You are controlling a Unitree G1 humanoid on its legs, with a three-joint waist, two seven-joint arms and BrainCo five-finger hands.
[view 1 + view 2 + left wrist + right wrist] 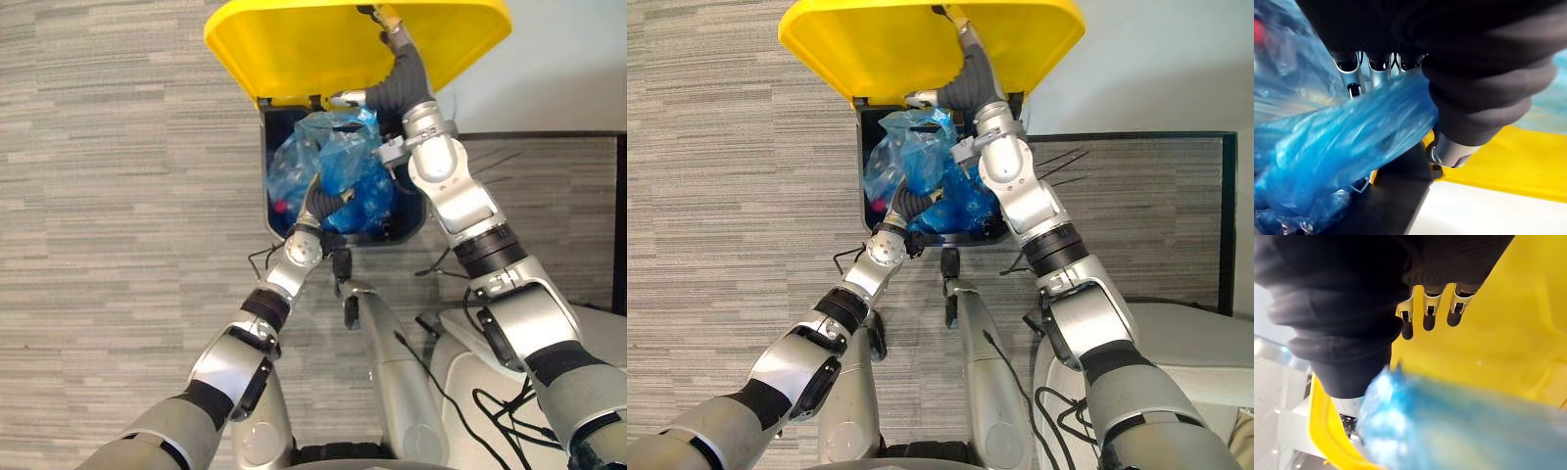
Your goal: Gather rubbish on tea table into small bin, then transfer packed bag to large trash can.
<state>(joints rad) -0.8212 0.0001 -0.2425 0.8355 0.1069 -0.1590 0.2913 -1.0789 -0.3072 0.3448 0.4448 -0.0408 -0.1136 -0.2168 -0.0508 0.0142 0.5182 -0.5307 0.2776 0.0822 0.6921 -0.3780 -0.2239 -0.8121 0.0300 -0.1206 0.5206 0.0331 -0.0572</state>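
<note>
Blue rubbish bag (345,162) sits inside the large trash can (265,181), bulging above the dark rim. Yellow lid (294,44) stands raised over the opening. My right robot hand (1429,309) is up against the lid's underside, fingers straight and flat on the yellow. My left robot hand (1352,78) reaches into the can, fingers buried in blue plastic; I cannot tell whether they grip it. The can stands on grey carpet floor (118,196).

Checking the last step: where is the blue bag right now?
Left eye view, top centre: the blue bag sits in the dark trash can, under the yellow lid the right hand props up, touched by the left hand.
</note>
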